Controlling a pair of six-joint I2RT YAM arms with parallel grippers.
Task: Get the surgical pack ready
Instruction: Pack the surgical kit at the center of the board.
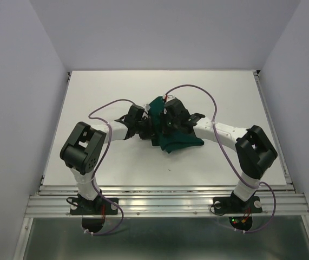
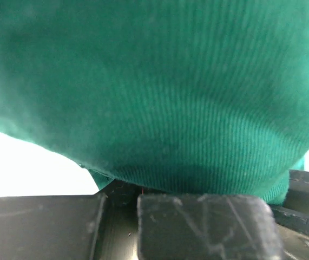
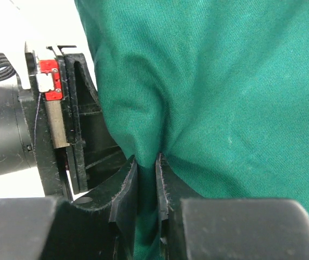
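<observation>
The dark green drape (image 1: 178, 142) lay bunched at the middle of the counter (image 1: 111, 162), much of it hidden under the two arms. The right gripper (image 3: 146, 179) was nearly closed, pinching a fold of the drape. The left gripper (image 2: 123, 195), at the drape's left edge, was shut. Cloth filled its blurred view, and whether it pinched any could not be told. Any marking on a small red part (image 3: 48, 73) was too small to read.

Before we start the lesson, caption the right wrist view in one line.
Right gripper shut on a fold of the dark green cloth drape filling the frame.
</observation>
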